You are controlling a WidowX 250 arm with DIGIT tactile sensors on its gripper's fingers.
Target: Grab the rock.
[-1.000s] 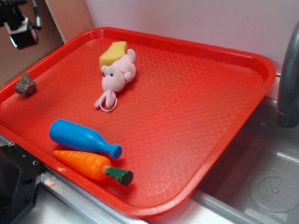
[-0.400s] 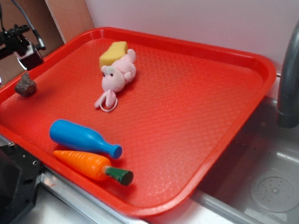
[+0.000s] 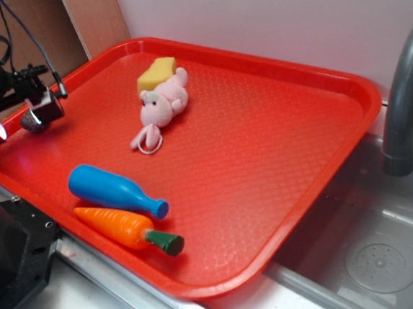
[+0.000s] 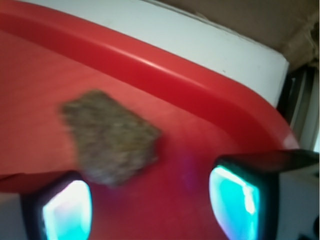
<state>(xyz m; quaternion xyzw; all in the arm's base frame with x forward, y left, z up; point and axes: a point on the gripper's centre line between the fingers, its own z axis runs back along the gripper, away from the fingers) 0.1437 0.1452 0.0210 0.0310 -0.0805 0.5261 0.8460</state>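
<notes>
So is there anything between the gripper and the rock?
No. In the wrist view the rock lies on bare red tray just ahead of the open gripper, nearer one fingertip; nothing lies between them.

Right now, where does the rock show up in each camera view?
Exterior: the rock sits at far left, on the tray by its rim, partly hidden behind the end effector.
Wrist: left of centre, above the left fingertip.
Shared landmark: the red tray rim.

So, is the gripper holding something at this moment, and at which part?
Nothing is held. The gripper is open, with the rock lying on the red tray ahead of its fingertips, not yet clamped.
</notes>
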